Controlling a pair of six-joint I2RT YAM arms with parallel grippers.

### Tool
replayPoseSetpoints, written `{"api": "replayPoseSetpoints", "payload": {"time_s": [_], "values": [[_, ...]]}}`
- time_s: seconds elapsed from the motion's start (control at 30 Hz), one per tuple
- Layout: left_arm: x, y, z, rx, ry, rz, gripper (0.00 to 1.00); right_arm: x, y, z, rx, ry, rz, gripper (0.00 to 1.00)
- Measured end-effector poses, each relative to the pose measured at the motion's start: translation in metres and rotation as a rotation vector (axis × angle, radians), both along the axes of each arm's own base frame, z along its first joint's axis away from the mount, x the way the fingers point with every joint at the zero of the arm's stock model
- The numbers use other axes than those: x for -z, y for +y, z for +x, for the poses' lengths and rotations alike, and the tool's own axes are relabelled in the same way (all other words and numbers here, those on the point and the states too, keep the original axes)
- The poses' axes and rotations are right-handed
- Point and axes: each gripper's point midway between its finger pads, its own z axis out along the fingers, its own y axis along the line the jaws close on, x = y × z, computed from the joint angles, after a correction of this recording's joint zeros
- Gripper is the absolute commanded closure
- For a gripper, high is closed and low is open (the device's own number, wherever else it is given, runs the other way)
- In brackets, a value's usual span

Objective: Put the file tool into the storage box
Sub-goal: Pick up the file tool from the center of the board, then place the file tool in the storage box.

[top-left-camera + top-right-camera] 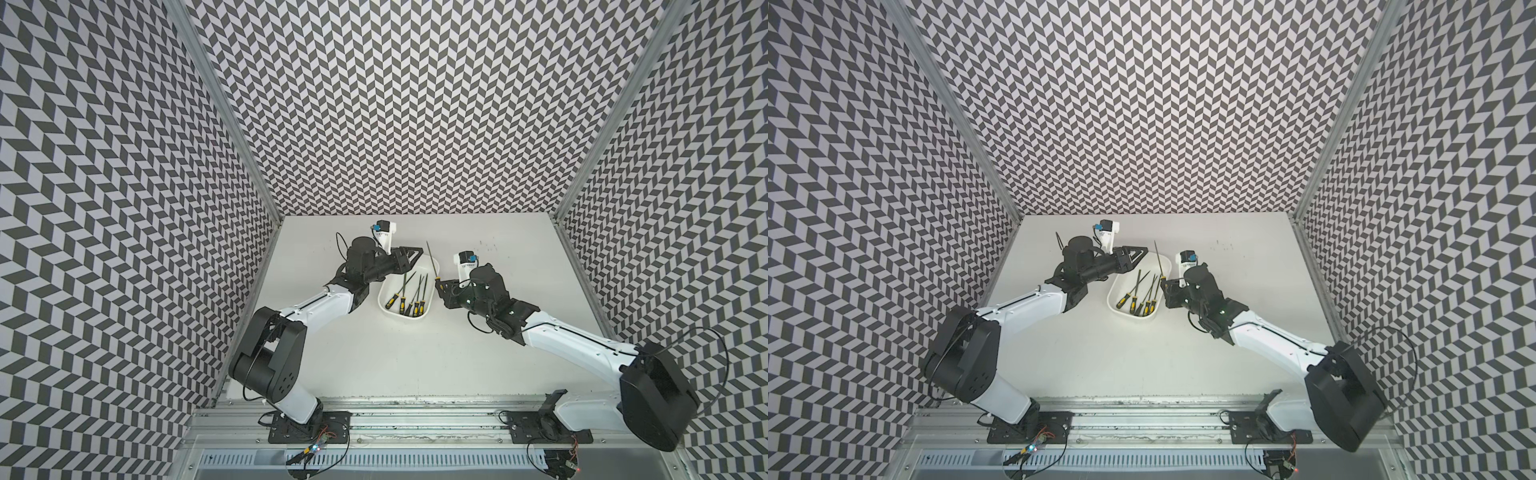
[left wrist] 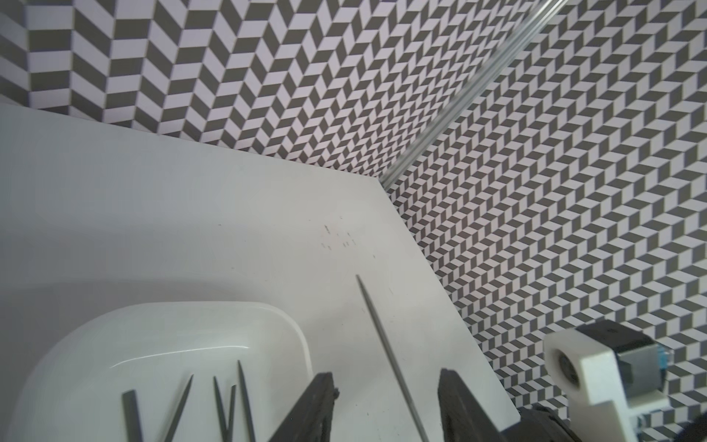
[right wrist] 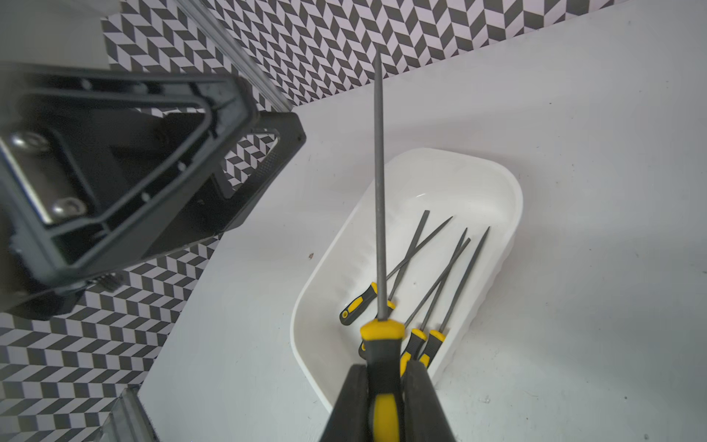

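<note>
right end effector point(image 3: 382, 370): clamped tight on the black-and-yellow handle of the file tool point(image 3: 379, 191), fingers point(image 3: 350, 405) pressed on either side of the grip

file tool: up in the air, not in the box yet. The handle sits by the box's right side, and the thin grey shaft point(image 1: 432, 259) points away toward the back wall. In both top views the tip reaches past the box's far end

storage box point(image 3: 512, 191): white tub, sitting on the surface point(image 1: 498, 340) between the two arms, long side running front to back-ish

already in the box: five more files point(image 3: 356, 306), same yellow/black handles, all bunched at the near end with the blades fanned out toward the far end, a couple of them crossing

left end effector point(image 2: 386, 377): fingers apart, nothing between them, hanging by the far-left corner of the box point(image 1: 411, 254)

surface: plain white, a few small dark specks point(image 2: 336, 237) toward the back right
</note>
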Motion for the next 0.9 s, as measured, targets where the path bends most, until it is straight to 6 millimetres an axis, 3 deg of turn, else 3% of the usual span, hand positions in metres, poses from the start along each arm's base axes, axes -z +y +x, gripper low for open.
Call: {"api": "replayPoseSetpoints", "payload": {"time_s": [0.23, 0.53, 0.6, 0.73, 0.9], "values": [[0.008, -0.021, -0.01, 0.059, 0.009, 0.0, 0.51, -0.018, 0.021, 0.008, -0.069, -0.034, 0.049, 0.89], [0.017, -0.022, -0.007, 0.044, 0.024, 0.029, 0.52, -0.018, 0.033, 0.008, -0.118, -0.027, 0.073, 0.89], [0.018, -0.021, -0.006, 0.037, 0.027, 0.036, 0.59, -0.018, 0.033, 0.008, -0.118, -0.027, 0.072, 0.89], [0.019, -0.019, -0.003, 0.017, 0.021, 0.05, 0.99, -0.019, 0.033, 0.008, -0.117, -0.029, 0.074, 0.89], [0.003, -0.032, -0.008, 0.049, -0.014, 0.038, 1.0, -0.02, 0.029, 0.008, -0.113, -0.036, 0.059, 0.89]]}}
